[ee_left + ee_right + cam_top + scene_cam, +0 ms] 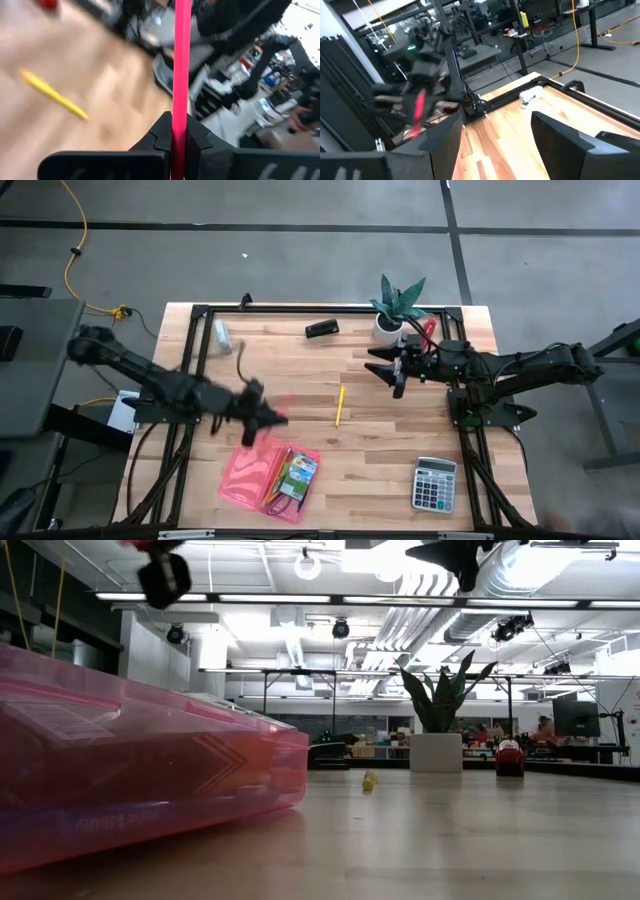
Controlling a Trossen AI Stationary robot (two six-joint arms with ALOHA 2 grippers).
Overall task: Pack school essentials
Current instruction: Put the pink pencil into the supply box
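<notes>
High view shows left gripper (272, 418) clamped on red pencil (181, 65) above pink case (250, 472), lowering it inside next; right gripper (388, 368) open, empty.

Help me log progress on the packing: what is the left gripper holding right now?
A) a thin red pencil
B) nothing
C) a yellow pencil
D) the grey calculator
A: in the left wrist view the left gripper is shut on a thin red pencil, while the yellow pencil lies loose on the table.
</notes>
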